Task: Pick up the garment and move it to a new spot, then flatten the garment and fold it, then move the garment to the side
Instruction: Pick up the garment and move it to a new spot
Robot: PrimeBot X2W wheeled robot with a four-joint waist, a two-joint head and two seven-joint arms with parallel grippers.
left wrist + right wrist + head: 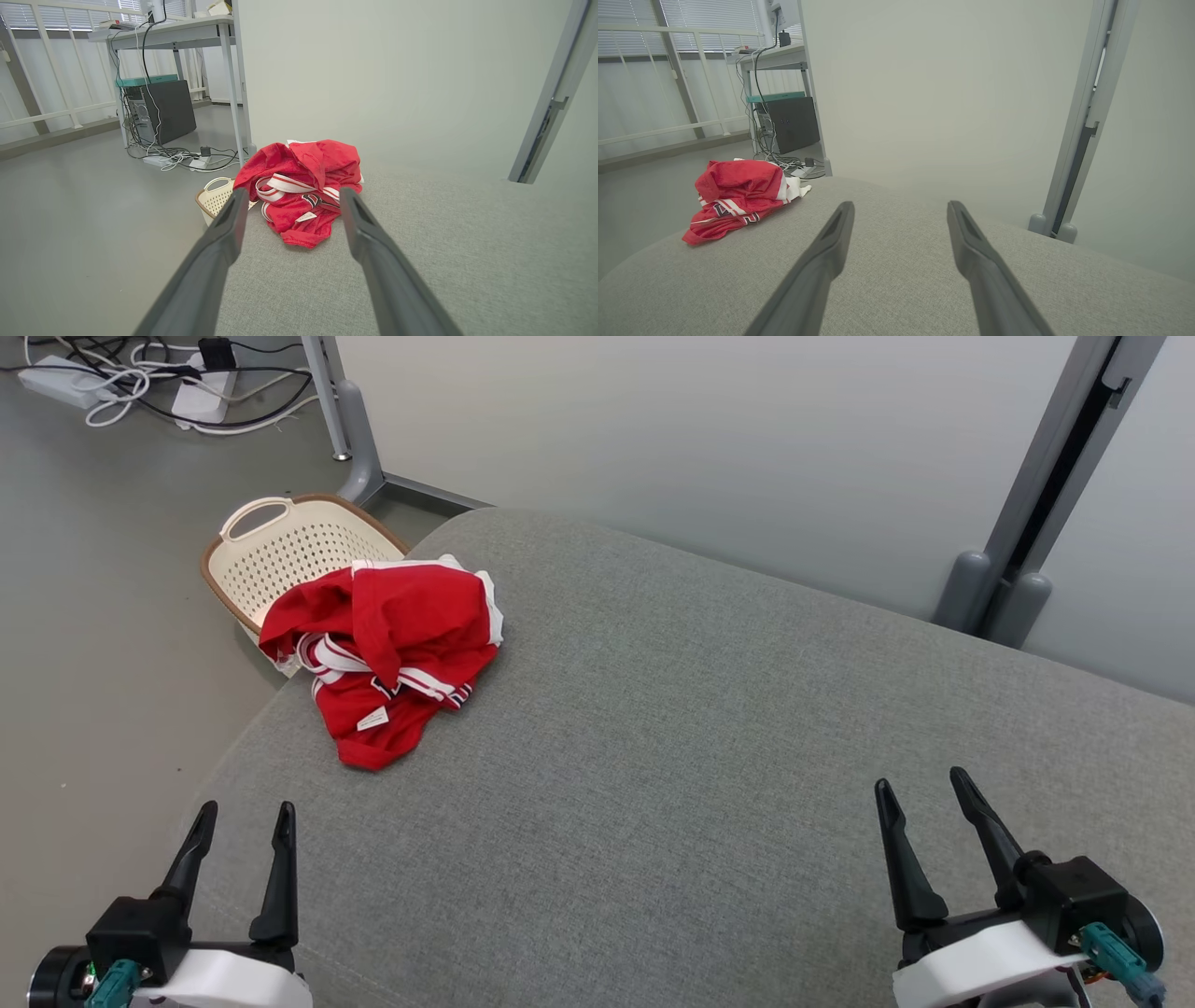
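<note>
While both end effectors stand released and hold nothing, none of the task looks begun. The left end effector hovers at the near edge of the grey upholstered surface. The red garment with white trim lies crumpled in a heap straight ahead of this end effector and well apart from it. In the left wrist view the heap sits framed between the two dark fingers. From the right end effector the same heap sits far ahead and off to its left. Just beyond the garment a cream laundry basket stands on the floor. By my reading, the pick-up comes first. Moving the garment to a new spot, flattening, folding and setting it aside all remain to be done.
</note>
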